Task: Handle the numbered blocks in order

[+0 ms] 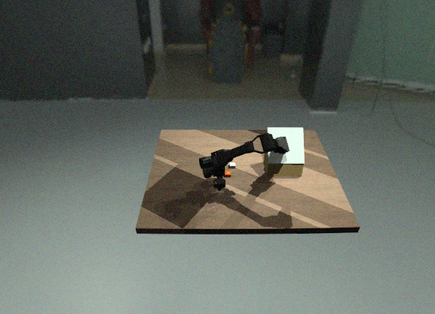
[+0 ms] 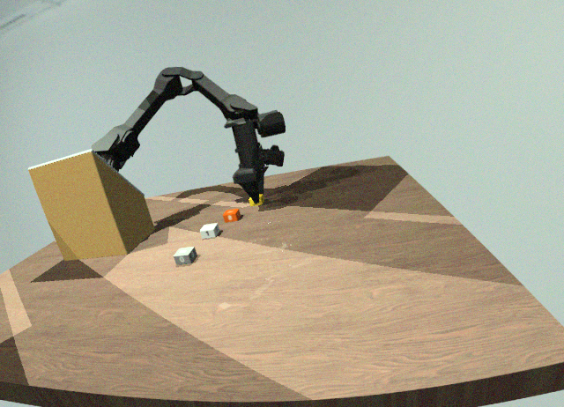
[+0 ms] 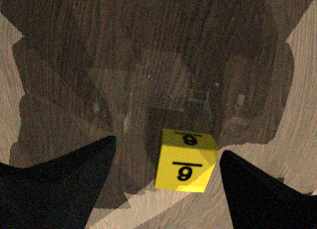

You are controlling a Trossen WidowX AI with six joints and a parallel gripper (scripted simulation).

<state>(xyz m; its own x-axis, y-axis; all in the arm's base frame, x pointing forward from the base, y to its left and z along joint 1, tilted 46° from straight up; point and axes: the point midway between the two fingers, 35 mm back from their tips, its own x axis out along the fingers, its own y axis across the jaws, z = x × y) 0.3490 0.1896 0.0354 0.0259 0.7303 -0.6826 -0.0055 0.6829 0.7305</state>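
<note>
A small yellow block (image 3: 186, 166) (image 2: 260, 201) with a printed, underlined digit lies on the wooden table (image 2: 318, 312) (image 1: 245, 215). My gripper (image 3: 169, 152) (image 2: 255, 197) (image 1: 219, 185) is down at table level and straddles it. The fingers stand apart: there is a clear gap on the block's left side and a thin one on its right. An orange block (image 2: 231, 215) (image 1: 227, 172), a white block (image 2: 210, 230) (image 1: 232, 165) marked 1 and a grey block (image 2: 184, 255) lie in a row leading away from it. The yellow block is hidden behind the gripper in the top view.
The arm's base stands on a large tan box (image 2: 86, 207) with a pale top (image 1: 286, 145), beyond the row of blocks. Dark shadow bands cross the table.
</note>
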